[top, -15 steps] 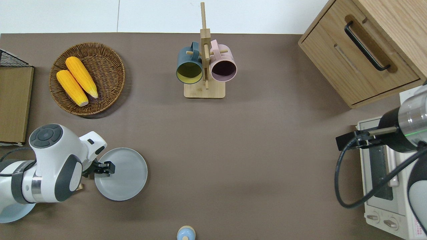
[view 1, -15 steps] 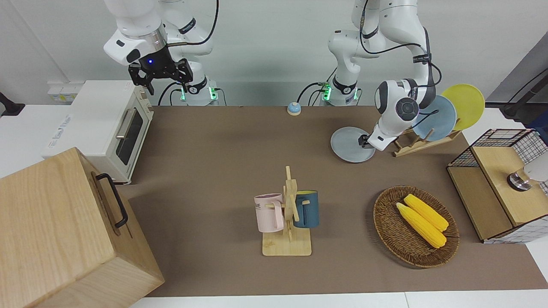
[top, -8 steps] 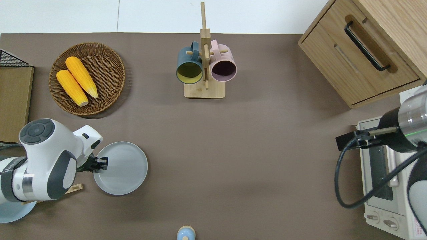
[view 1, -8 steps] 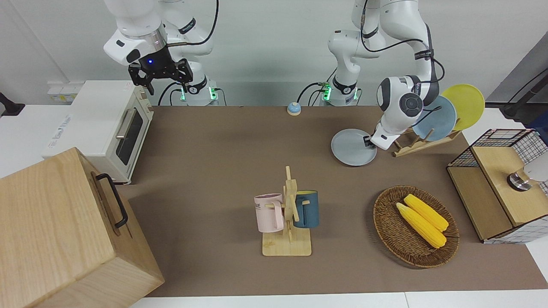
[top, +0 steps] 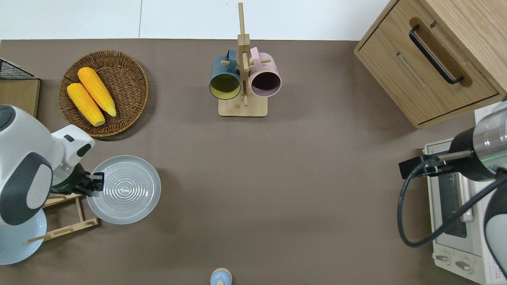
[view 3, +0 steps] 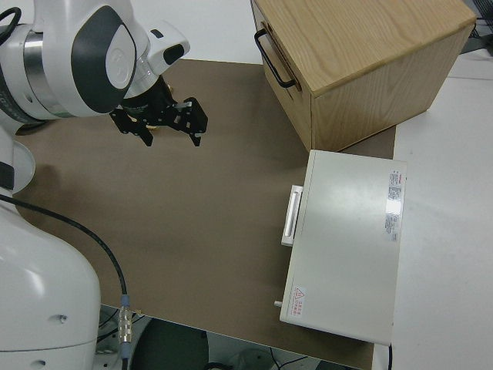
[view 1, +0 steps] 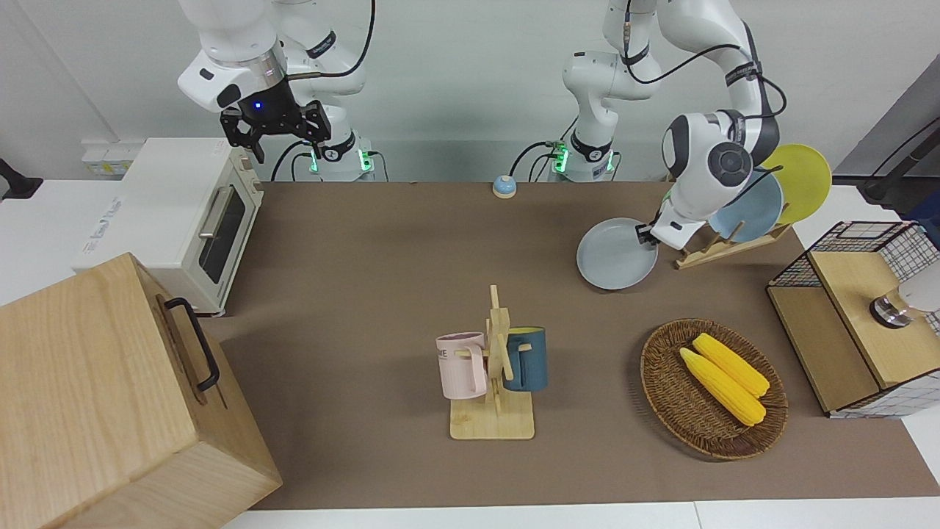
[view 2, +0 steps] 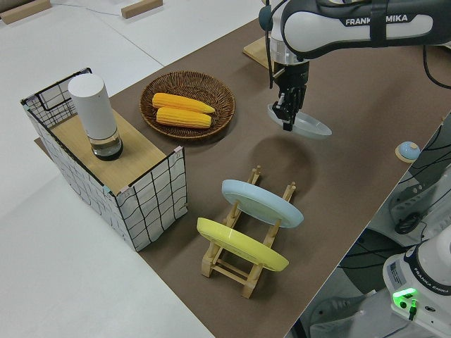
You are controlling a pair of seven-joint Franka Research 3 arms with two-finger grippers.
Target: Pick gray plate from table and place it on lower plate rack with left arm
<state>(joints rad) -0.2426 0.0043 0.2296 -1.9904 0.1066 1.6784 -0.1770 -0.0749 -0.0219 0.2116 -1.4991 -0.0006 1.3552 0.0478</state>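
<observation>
My left gripper (top: 95, 182) is shut on the rim of the gray plate (top: 123, 189) and holds it tilted in the air above the table (view 1: 404, 257). In the overhead view the plate is over bare table just beside the lower plate rack (top: 67, 215). The gray plate (view 1: 617, 253) and left gripper (view 1: 646, 234) also show in the front view, and in the left side view (view 2: 299, 123). The rack (view 2: 246, 260) holds a light-blue plate (view 2: 261, 203) and a yellow plate (view 2: 239, 243). My right arm is parked, its gripper (view 3: 162, 127) open.
A wicker basket (top: 130, 71) with two corn cobs lies farther from the robots than the held plate. A wire-and-wood box (view 1: 852, 323) stands at the left arm's end. A mug stand (view 1: 493, 367), a toaster oven (view 1: 183, 220), a wooden cabinet (view 1: 110, 397) and a small bell (view 1: 504, 186) also stand here.
My left gripper has lifted the gray plate off the table and carried it a little farther from the robots, toward the left arm's end. The plate now tilts. The right arm has not moved.
</observation>
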